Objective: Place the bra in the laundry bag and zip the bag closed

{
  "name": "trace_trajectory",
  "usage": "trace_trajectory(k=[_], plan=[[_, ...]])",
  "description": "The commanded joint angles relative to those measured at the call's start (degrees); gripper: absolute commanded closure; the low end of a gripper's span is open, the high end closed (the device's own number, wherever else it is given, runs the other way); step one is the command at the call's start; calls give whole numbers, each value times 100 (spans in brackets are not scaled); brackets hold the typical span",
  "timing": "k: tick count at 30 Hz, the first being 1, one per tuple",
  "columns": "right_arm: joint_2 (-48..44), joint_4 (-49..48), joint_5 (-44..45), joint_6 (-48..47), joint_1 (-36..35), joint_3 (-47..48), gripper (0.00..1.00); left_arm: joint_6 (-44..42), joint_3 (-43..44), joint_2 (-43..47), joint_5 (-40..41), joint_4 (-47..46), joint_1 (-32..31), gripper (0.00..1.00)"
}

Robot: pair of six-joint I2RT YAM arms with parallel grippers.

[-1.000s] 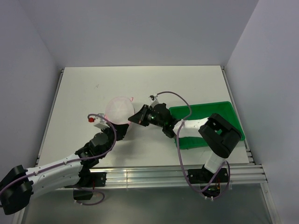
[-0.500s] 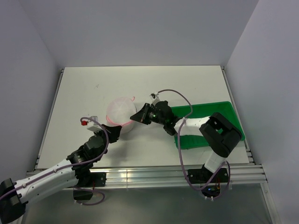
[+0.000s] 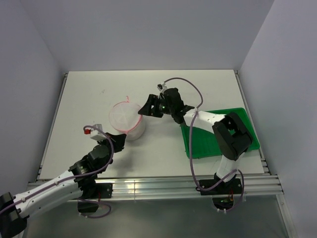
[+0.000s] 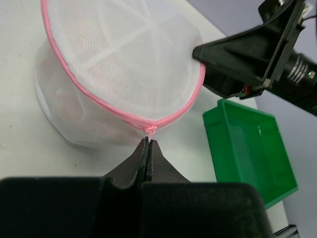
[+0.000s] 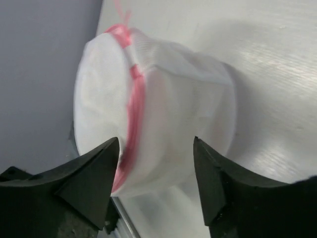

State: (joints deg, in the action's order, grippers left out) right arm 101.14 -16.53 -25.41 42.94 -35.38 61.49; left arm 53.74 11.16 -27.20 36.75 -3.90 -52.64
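Note:
The laundry bag [image 3: 127, 120] is a round white mesh bag with pink trim, standing mid-table with its two halves together. In the left wrist view its pink seam [image 4: 124, 111] runs round the top dome. My left gripper [image 3: 120, 139] [image 4: 148, 142] is shut on a small pink tab at that seam, at the bag's near side. My right gripper [image 3: 145, 109] [image 5: 156, 141] is open, its fingers apart at the bag's right side with the bag [image 5: 163, 114] just beyond the tips. The bra is hidden; only a faint peach tint shows through the lower mesh.
A green rectangular tray [image 3: 220, 134] [image 4: 247, 144] lies right of the bag, under the right arm. The right arm's cable [image 3: 190, 96] loops above it. Grey walls close in the back and both sides of the table.
My right gripper has opened and let go of the bag's rim, moving a little toward the far side. The bag has settled slightly leftward. My left gripper has stayed shut.

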Motion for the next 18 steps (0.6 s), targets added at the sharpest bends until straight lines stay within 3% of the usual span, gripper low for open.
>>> trace_trajectory(k=[1,2,4,8,14,18], plan=[[-217,274,519,-269,66,-83,29,-188,132,-521,-274,-767,-53,100],[-322,213,572,-208,40,-224,18,-197,132,-610,-361,-927,-53,100],[-874,-243,791,-6,-65,-804,13,-206,176,-855,-432,-1286,-53,100],[-1499,-911,1257,583,-320,-1849,13,-223,290,-1208,-537,-1700,-62,100],[-1922,-1535,1600,1032,-1023,-2361,22,-109,317,-1630,-757,-2062,-106,100],[-2186,-1783,1855,1199,-1103,-2677,25,-56,308,-1639,-643,-2097,-115,100]])
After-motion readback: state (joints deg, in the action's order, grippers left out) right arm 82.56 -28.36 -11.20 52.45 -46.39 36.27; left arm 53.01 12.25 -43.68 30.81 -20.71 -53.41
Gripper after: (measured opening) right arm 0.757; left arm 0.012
